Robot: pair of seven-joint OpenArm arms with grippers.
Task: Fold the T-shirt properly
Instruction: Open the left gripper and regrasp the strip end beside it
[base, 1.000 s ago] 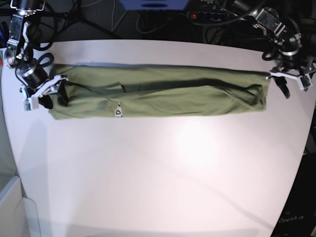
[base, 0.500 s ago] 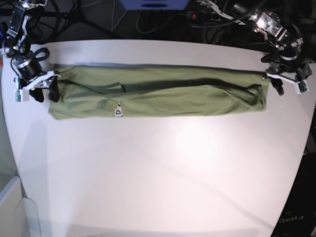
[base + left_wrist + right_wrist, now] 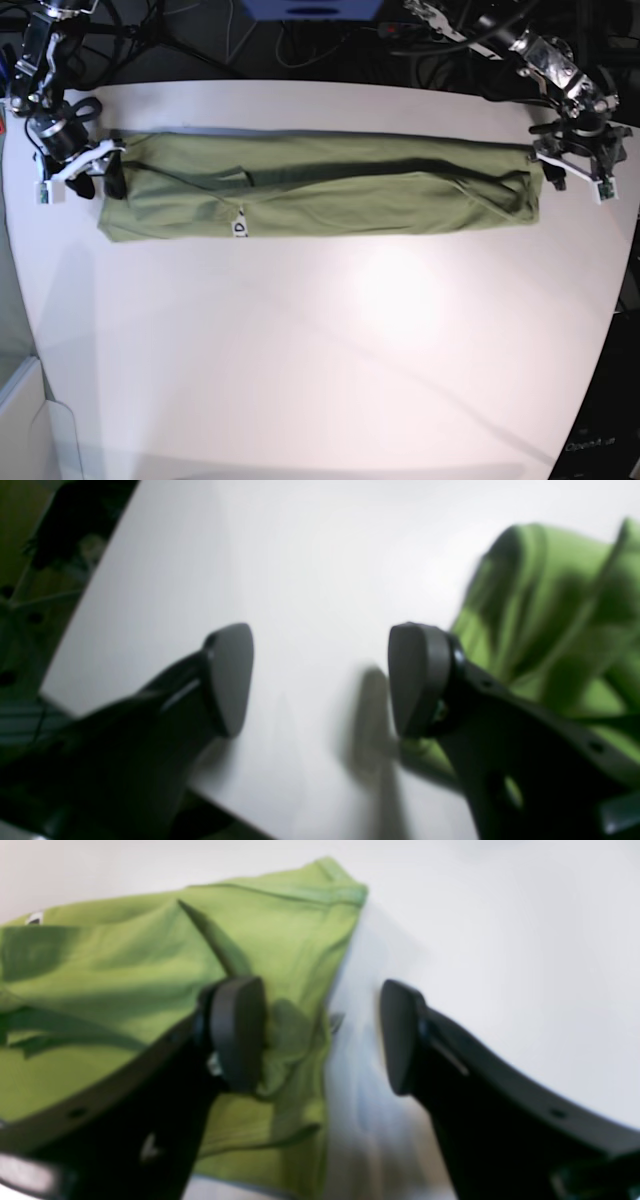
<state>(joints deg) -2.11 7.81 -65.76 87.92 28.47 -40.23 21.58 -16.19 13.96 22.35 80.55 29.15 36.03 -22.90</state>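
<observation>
Both arms have moved a little since a second ago: the right gripper (image 3: 78, 178) was over the shirt's left end in the base view, now sits at that end's far corner. The left gripper (image 3: 575, 172) has also shifted slightly, off the shirt's other end. Shirt itself hasn't moved.

The T-shirt (image 3: 320, 187) lies flat on the white table (image 3: 330, 340), folded into a long narrow band along the far side, white neck label (image 3: 239, 229) showing near the front edge, left of centre.

Right wrist view: right gripper (image 3: 320, 1032) jaws wide apart, holding nothing. One finger (image 3: 237, 1030) hangs over the cloth edge (image 3: 150, 970), the other over bare table. Contact with cloth: can't tell, picture is blurred.

Left wrist view: left gripper (image 3: 320, 680) jaws wide too, nothing between them but table (image 3: 310, 570). Shirt's end (image 3: 555, 615) sits just beside the right-hand finger (image 3: 417, 677), outside the gap.
</observation>
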